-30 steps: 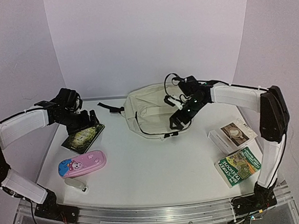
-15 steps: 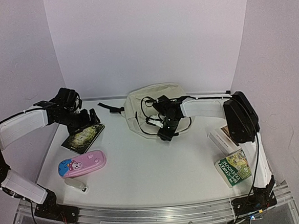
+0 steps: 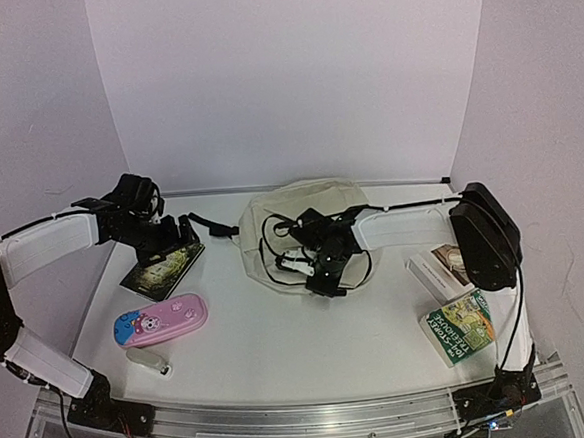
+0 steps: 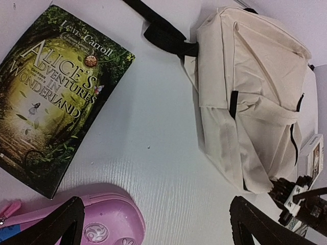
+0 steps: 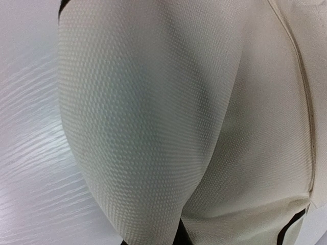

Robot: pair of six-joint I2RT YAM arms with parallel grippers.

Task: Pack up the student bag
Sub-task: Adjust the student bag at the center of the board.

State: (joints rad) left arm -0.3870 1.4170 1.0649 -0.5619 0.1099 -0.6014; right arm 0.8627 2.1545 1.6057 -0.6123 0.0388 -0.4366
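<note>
The bag (image 3: 306, 210) lies flat at the far middle of the bench (image 3: 300, 334), a cream soft pack with black trim. One black strap (image 3: 206, 223) trails from it to the left. Its inside does not show, so what it holds cannot be told. The right tool (image 3: 323, 277) sits at the bag's near edge, pressed so close that its own camera sees mostly cream cloth. Whether it is closed on the cloth cannot be told. The left tool (image 4: 156, 206) hangs with its fingers (image 4: 61, 224) spread wide, gripping nothing, above a book (image 4: 56, 97) titled Alice's Adventures in Wonderland. The book lies left of the bag, apart from it. Nearer is a pink pencil case (image 3: 162, 320), zipped. On the right lie a white box (image 3: 451, 266) and a green book (image 3: 465, 323).
</note>
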